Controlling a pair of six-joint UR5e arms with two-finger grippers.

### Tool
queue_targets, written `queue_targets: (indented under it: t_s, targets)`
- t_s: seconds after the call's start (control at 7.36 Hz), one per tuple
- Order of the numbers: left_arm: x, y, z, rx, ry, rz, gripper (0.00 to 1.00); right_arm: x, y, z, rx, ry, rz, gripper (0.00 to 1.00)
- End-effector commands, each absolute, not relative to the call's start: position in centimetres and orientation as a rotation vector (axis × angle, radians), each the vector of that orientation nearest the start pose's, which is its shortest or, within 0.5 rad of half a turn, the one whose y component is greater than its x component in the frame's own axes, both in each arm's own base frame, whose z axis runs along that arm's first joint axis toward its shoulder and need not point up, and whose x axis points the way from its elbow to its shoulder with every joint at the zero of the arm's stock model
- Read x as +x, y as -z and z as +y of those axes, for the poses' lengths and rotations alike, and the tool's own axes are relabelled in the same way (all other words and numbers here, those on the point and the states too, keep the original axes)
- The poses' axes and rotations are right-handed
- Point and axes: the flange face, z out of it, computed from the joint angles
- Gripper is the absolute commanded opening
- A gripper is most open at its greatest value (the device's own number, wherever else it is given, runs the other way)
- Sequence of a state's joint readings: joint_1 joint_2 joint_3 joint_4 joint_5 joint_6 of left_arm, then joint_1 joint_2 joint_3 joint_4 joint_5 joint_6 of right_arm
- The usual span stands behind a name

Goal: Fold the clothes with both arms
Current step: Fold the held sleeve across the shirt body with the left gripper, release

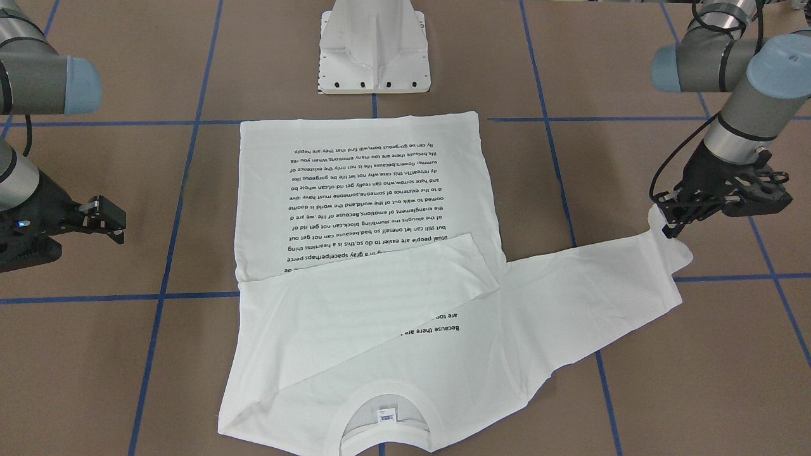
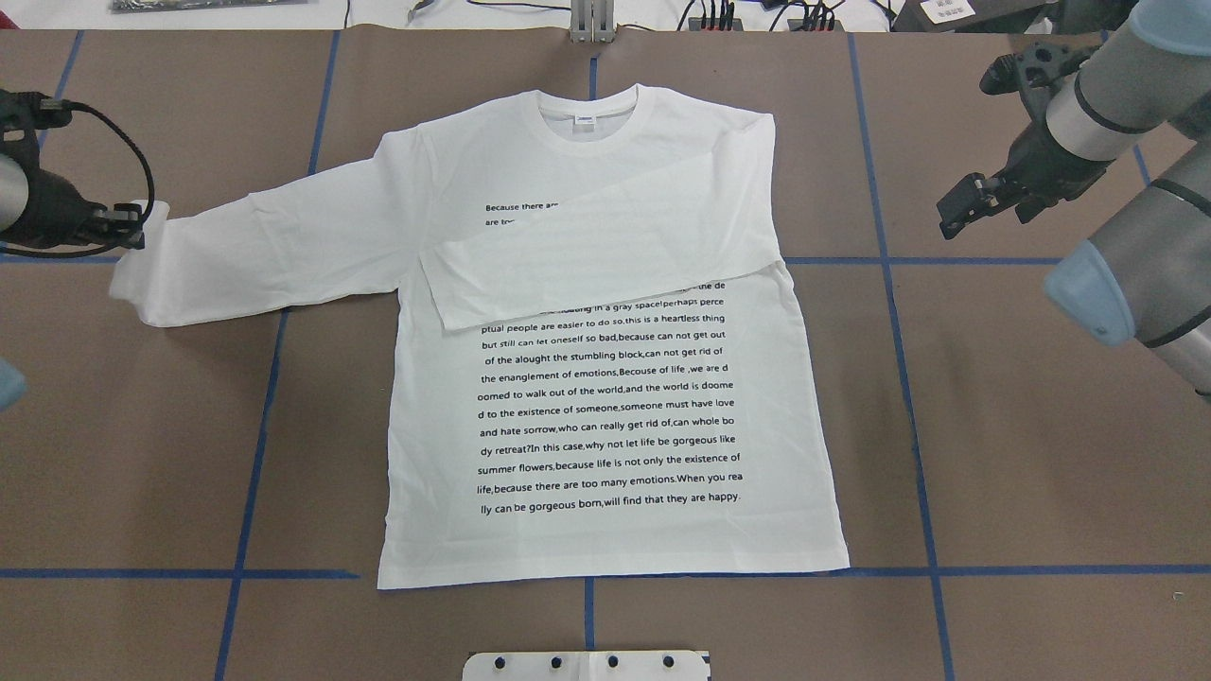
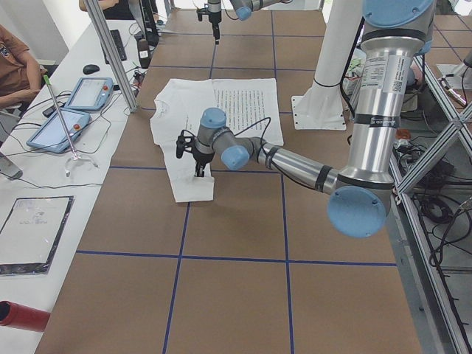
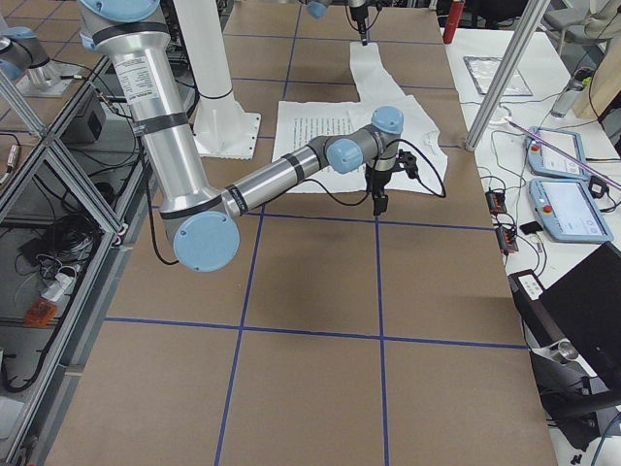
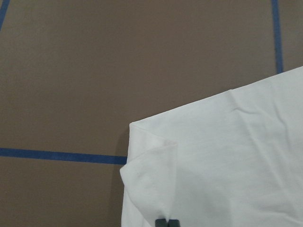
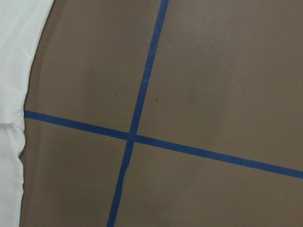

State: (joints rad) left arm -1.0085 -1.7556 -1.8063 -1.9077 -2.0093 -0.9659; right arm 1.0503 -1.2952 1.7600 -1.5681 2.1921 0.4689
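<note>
Left claw [image 2: 135, 230]: you have it pinched closed on the cuff [image 2: 144, 216] of the outstretched sleeve. Right of it the T-shirt [image 2: 605, 407] lies flat on the table [image 2: 1022, 426], print up. Its other sleeve is folded across the chest and covers some of the text. Further right, the right claw [image 2: 954, 210] hangs apart from the cloth, jaws parted, holding nothing.

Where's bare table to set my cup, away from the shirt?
Bare table lies between the T-shirt and the right gripper, and on the robot's side of the outstretched sleeve. Crowded: centre, and the cuff pinched by the left gripper.
</note>
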Motion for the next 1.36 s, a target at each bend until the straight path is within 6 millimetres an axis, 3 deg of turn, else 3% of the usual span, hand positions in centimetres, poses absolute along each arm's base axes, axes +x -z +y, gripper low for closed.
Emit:
queue_targets:
  t_s: [0.0,0.14,0.27,0.41,0.68,0.95,1.09,1.22]
  targets:
    - [25.6,-30.1,-55.2,0.184,0.270,0.933,0.00,-19.6,-45.6,-52.7,0.108,0.232,-0.727,1.00]
    - [26.6,-25.3,-55.3,0.150,0.285,1.024,0.00,-17.9,-47.5,-49.9,0.088,0.226,-0.716,1.00]
    - [28.9,-19.6,-55.0,0.098,0.307,1.117,0.00,-15.9,-48.5,-49.1,0.097,0.215,-0.722,1.00]
    - [30.1,-14.3,-54.4,0.078,0.313,1.189,0.00,-15.2,-49.5,-48.3,0.076,0.217,-0.762,1.00]
    - [30.4,-6.5,-53.1,0.022,0.315,1.306,0.00,-14.8,-49.8,-48.3,0.072,0.213,-0.766,1.00]
    - [33.7,-0.7,-51.3,-0.049,0.322,1.365,0.00,-14.7,-50.3,-48.1,0.061,0.208,-0.763,1.00]
    - [35.9,0.0,-50.9,-0.079,0.317,1.378,0.00,-14.4,-50.5,-48.0,0.060,0.204,-0.762,1.00]
    - [38.3,-1.2,-51.9,-0.087,0.320,1.381,0.00,-14.3,-50.4,-48.0,0.062,0.201,-0.762,1.00]
